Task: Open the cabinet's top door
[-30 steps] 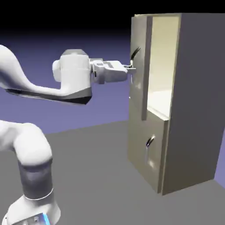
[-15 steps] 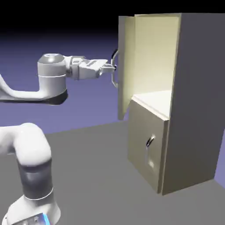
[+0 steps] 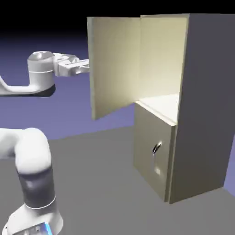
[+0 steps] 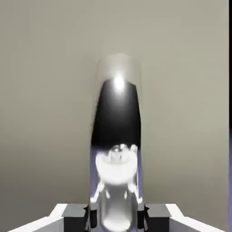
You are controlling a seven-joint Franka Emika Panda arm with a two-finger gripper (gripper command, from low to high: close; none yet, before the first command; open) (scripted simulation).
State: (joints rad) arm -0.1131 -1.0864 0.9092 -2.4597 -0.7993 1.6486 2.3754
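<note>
The cabinet [image 3: 204,105] stands at the exterior view's right, beige with a grey side. Its top door [image 3: 114,64] is swung far out to the left, so its plain inner face shows and the upper compartment lies open. My gripper [image 3: 85,68] reaches the door's far side at its outer edge, where the panel hides the fingertips. In the hand view the curved silver handle [image 4: 117,113] runs up the middle against the door's beige front [image 4: 45,90]. There my gripper [image 4: 117,218] is shut on the handle, one grey fingertip on each side.
The shorter lower door [image 3: 151,170] is closed, with its small handle [image 3: 156,148] on the front. A pale shelf [image 3: 160,102] floors the open compartment. My arm's base and elbow [image 3: 30,170] fill the lower left, on the grey table [image 3: 105,193].
The top door has swung from slightly ajar to wide open. My gripper moved left with the handle held in it, and the handle is now hidden behind the panel in the exterior view.
</note>
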